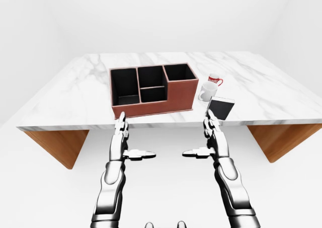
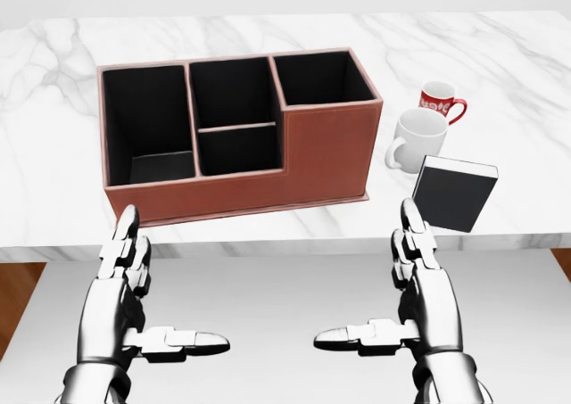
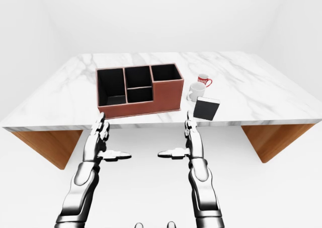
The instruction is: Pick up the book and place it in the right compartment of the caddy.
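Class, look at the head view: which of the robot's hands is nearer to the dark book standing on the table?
The right hand. Its fingertips reach up just below and left of the book without touching it. The left hand hangs open far to the view's left, below the caddy's left end.

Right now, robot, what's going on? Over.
Left hand and right hand open, empty, short of table. Book upright near edge, untouched. White mug between book and caddy.
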Motion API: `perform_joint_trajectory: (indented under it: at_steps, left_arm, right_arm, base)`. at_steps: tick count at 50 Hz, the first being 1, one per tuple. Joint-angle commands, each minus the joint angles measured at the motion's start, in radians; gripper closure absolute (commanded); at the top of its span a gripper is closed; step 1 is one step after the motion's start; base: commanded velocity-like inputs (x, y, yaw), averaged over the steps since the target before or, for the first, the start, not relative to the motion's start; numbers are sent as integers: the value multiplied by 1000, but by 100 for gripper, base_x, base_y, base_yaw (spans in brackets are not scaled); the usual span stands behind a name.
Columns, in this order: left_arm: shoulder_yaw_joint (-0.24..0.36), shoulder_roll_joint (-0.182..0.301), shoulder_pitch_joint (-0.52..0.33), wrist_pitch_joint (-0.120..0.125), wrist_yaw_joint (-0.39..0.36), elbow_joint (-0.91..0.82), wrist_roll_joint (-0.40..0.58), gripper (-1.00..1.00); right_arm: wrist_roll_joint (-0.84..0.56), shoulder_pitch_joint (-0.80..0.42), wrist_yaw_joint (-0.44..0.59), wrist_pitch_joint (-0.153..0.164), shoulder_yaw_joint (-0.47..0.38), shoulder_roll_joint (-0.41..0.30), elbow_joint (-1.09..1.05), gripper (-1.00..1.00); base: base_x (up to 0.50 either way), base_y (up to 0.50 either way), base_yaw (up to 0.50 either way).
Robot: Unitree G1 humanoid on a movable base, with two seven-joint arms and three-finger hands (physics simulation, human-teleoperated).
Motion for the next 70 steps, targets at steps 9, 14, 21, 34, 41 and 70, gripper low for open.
perform_joint_trajectory:
  at_steps: [9, 14, 21, 34, 41, 70]
  left_arm:
    - [19, 10, 2, 9, -29, -7, -12, -100]
    - [70, 33, -19, 67, -26, -80, -38, -100]
    - [175, 75, -53, 92, -6, -164, -102, -100]
    - [431, 201, -113, 77, 144, -144, -384, -100]
    - [516, 254, -111, 47, 231, -158, -471, -100]
    - [503, 253, -98, -10, 267, -132, -484, -100]
  right_arm:
    - [28, 4, 33, 11, -21, -10, -4, -100]
    - [52, -5, 23, 84, -66, -29, -99, -100]
    - [87, -17, 8, 84, -138, -56, -203, -100]
    - [361, -6, 16, 84, -571, -196, -536, -100]
    - [398, 2, 48, 84, -641, -219, -480, -100]
    - [415, 8, 52, 84, -669, -235, -543, -100]
  base:
    - [0, 0, 0]
    - [0, 0, 0]
    - [0, 0, 0]
    - [0, 0, 0]
    - [0, 0, 0]
    - [14, 0, 0]
